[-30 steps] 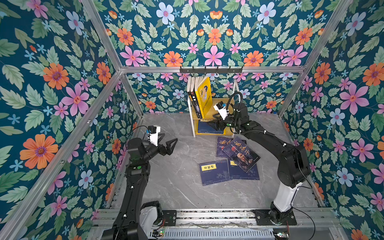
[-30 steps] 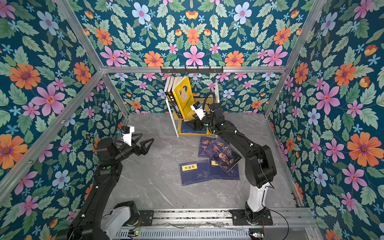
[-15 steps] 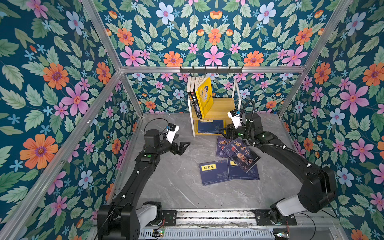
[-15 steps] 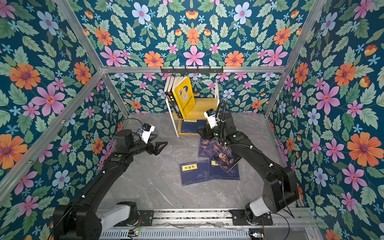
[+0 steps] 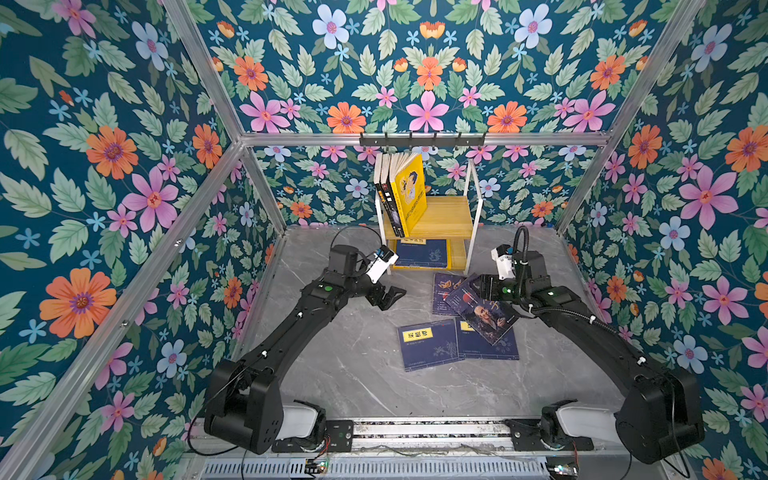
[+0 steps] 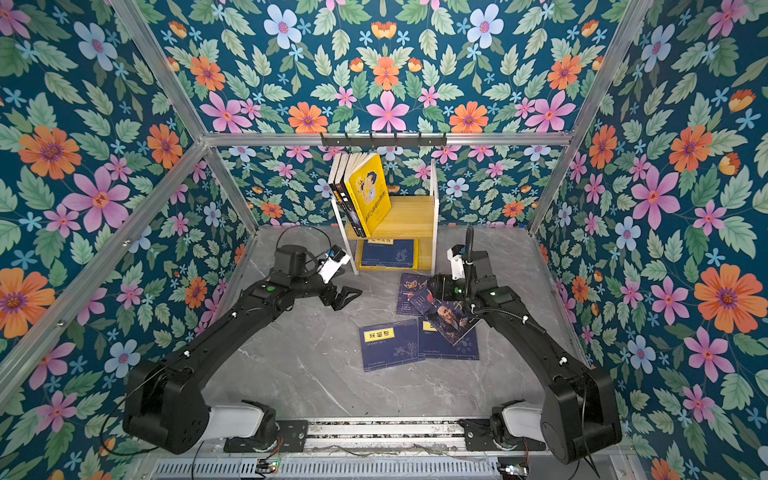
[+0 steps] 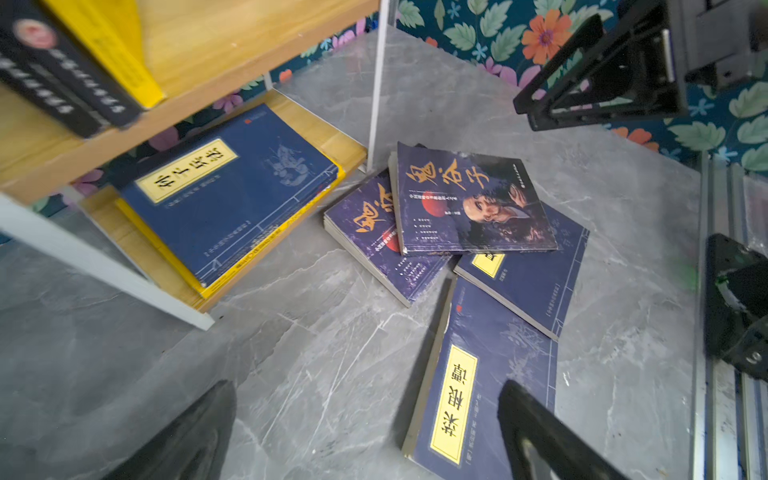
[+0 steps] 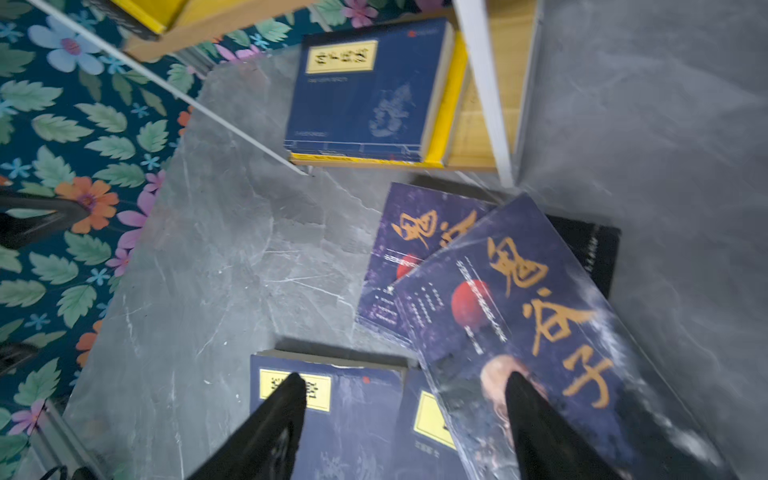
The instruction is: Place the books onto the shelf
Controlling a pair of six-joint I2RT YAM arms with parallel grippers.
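As books lean on the shelf's top board, the left gripper and right gripper hover, fingers spread and empty, beside loose books on the bench before the shelf.

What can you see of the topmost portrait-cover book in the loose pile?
The portrait-cover book is a closed paperback, face up: purple-blue cover, orange title, red disc, old man's face. It lies askew in front of the shelf, resting on a matching copy, a black book and a navy book. The open right gripper hangs over it; contact unclear.
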